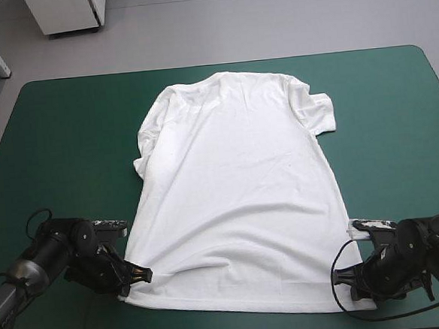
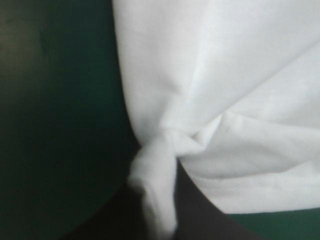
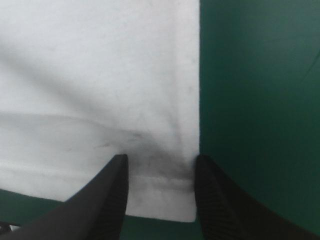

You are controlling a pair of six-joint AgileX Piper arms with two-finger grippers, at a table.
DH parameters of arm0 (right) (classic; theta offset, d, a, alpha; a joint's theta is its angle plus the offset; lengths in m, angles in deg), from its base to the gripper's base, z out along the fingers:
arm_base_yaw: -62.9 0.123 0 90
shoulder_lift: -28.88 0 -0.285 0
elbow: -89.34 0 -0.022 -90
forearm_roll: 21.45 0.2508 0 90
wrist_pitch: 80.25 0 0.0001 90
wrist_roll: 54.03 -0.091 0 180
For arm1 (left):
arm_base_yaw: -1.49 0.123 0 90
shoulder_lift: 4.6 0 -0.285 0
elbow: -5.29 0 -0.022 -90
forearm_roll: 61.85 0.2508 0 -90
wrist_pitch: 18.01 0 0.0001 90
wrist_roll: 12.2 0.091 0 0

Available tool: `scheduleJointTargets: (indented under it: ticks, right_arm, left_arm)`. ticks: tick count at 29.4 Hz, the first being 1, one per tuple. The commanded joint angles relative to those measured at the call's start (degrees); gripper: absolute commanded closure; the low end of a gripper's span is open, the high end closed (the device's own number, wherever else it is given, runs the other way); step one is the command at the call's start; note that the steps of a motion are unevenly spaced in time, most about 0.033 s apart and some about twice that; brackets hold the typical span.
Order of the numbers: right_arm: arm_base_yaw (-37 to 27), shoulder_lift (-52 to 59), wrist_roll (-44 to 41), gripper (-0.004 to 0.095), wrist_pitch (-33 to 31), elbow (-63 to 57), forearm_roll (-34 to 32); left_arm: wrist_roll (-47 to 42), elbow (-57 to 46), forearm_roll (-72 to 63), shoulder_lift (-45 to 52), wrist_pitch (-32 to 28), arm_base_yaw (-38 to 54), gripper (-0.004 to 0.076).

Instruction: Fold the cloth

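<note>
The white T-shirt (image 1: 236,193) lies spread flat on the table, collar toward the far edge and hem toward the near edge. My left gripper (image 1: 133,280) is at the hem's left corner. In the left wrist view it (image 2: 157,200) is shut on a pinched fold of the T-shirt (image 2: 225,100), with creases running out from the pinch. My right gripper (image 1: 356,279) is at the hem's right corner. The right wrist view shows that gripper (image 3: 161,162) open, its fingers standing apart over the corner of the T-shirt (image 3: 100,75), which lies flat between them.
The teal-green cover (image 1: 67,145) shows in wide bands left and right of the shirt, and in a narrow strip between the hem and the near edge. The shirt's right sleeve (image 1: 317,112) sticks out toward the right.
</note>
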Motion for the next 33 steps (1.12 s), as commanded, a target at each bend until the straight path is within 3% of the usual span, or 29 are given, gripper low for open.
scheduleJointTargets:
  ticks: [1, 6, 13, 24, 33]
  right_arm:
    - [-0.2, 0.2, -0.4, 0.0604, 0.5, -1.3, 2.0]
    - [-0.2, 0.2, -0.2, 0.0925, 0.5, -1.3, 3.6]
    - [-0.2, 0.9, 0.7, 0.0925, -2.2, 6.6, 3.1]
    - [-0.2, 2.0, 4.4, 0.0925, -8.1, 40.8, -1.7]
    - [-0.2, -0.1, 8.4, 0.0924, -3.7, 71.3, -10.0]
  left_arm:
    - [0.1, 0.2, -2.9, 0.2, -2.2, -0.3, 0.0733]
    - [0.2, 0.2, -3.4, 0.2, -2.4, -0.3, 0.0733]
    - [0.6, 7.4, -4.3, 0.8, 0.5, -0.3, 0.0733]
    - [0.2, 37.8, -2.4, 3.0, 9.2, -0.3, 0.0733]
    - [3.3, 64.7, -1.8, 2.8, 6.2, -0.3, 0.0733]
